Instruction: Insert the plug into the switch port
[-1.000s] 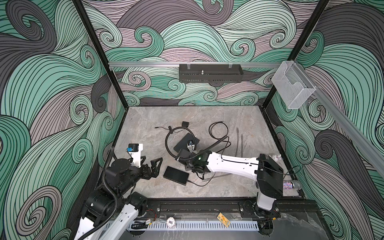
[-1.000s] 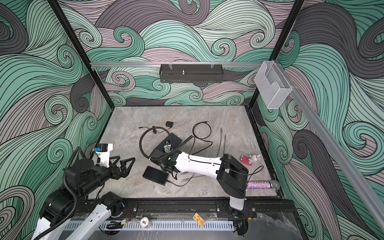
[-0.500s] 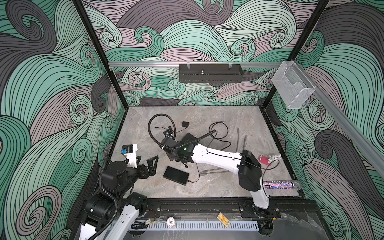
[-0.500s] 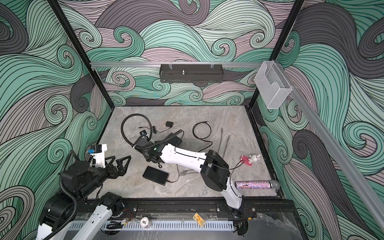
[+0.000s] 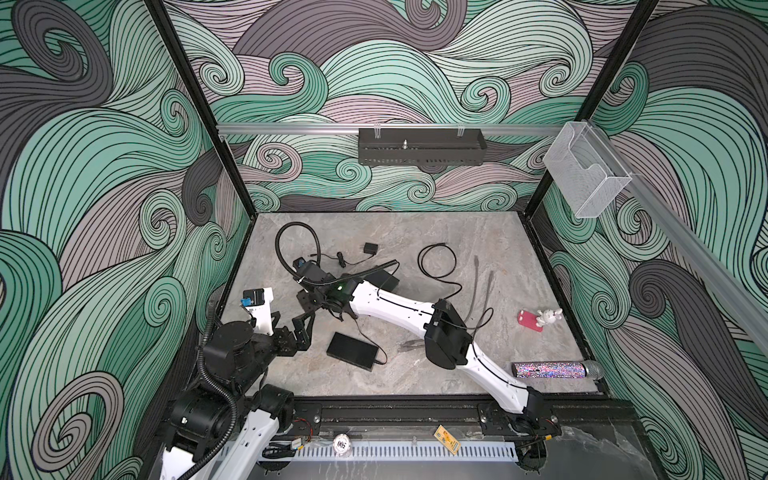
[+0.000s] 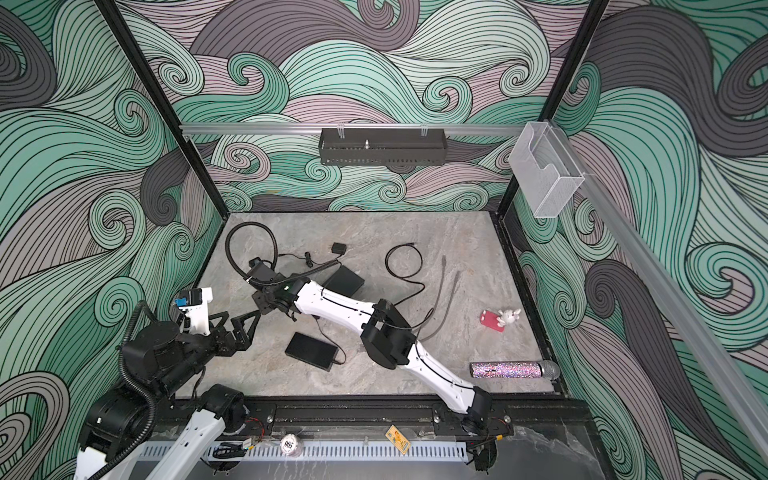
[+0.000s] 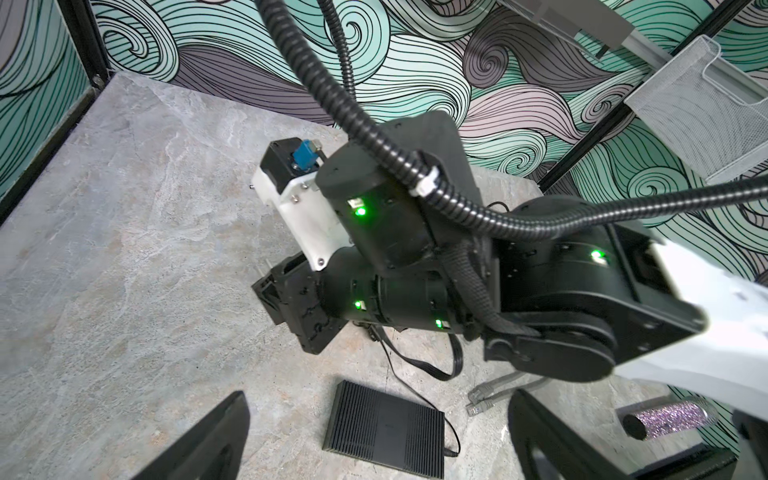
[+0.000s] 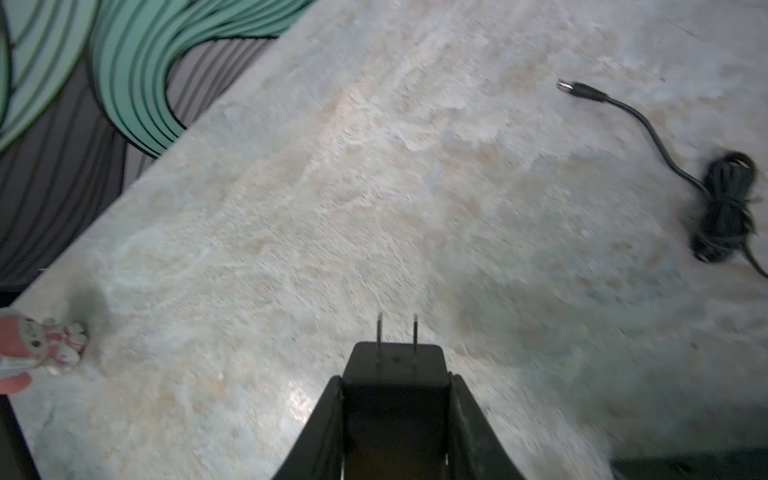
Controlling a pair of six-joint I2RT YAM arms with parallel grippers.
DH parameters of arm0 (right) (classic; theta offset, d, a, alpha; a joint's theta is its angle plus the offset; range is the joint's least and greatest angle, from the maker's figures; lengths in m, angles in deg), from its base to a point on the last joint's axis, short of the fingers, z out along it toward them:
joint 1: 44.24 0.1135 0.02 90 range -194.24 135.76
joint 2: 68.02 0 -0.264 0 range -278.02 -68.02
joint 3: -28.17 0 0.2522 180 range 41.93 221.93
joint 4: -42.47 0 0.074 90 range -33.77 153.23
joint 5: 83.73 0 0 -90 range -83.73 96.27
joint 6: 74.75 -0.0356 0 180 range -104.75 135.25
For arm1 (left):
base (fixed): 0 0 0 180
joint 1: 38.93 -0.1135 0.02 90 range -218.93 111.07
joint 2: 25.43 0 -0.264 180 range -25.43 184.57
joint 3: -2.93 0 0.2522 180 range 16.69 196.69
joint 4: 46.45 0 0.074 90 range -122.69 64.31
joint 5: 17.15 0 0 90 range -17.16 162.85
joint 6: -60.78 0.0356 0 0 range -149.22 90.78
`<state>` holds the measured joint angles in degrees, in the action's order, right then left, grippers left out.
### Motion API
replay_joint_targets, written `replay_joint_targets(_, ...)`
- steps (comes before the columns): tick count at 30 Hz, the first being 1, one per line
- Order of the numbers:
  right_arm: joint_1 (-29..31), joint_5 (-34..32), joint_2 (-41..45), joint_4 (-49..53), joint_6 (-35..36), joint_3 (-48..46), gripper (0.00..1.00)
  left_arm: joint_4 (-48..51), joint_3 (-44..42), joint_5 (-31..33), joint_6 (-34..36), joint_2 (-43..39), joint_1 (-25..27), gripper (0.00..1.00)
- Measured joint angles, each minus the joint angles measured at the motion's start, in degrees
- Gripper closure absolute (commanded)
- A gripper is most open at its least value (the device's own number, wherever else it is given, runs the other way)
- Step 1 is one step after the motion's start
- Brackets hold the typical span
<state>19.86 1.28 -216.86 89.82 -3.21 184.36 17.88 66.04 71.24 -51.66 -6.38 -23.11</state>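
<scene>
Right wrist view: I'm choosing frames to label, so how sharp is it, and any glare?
Right wrist view: the two-prong adapter is fairly crisp, but the table and coiled cable smear with motion blur; a glare patch sits beside the adapter. Both top views: sharp, evenly lit.

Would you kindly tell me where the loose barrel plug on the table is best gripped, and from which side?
Grip the barrel plug on its black moulded body, just behind the metal tip, from above with fingers across its length. It lies flat with bare table either side, its cable trailing to a bundle. The right gripper holds the pronged adapter; the open left gripper probably suits.
</scene>
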Motion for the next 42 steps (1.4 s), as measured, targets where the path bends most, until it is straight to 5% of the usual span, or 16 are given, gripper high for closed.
replay_joint_targets(5,-1.11,3.98,-8.66,-1.49,0.15,10.75,0.7,0.0,0.0,0.0,0.0,1.57,-0.7,0.01)
replay_joint_targets(13,-3.13,5.05,-12.44,-6.58,2.47,9.55,0.68,0.02,0.0,0.37,-0.04,3.23,-1.11,0.02)
replay_joint_targets(17,-3.72,5.51,-12.52,-7.85,3.43,9.51,0.42,0.04,0.0,1.11,-0.09,3.65,-1.42,0.01)
replay_joint_targets(22,-4.09,6.97,-11.08,-9.46,4.74,6.23,0.35,0.04,0.02,1.68,-0.15,4.76,-1.44,0.01)
replay_joint_targets(27,-4.72,8.37,-0.07,-12.39,4.42,-11.23,0.34,0.09,0.0,2.49,-0.26,6.36,-1.46,0.01)
replay_joint_targets(36,-8.98,4.59,37.77,-25.79,2.56,-52.13,0.32,0.09,0.0,2.51,-0.26,6.25,-2.21,0.01)
replay_joint_targets(42,-19.87,6.51,44.63,-26.84,-2.75,-57.64,0.32,0.07,0.0,2.14,-0.28,6.82,-2.29,0.01)
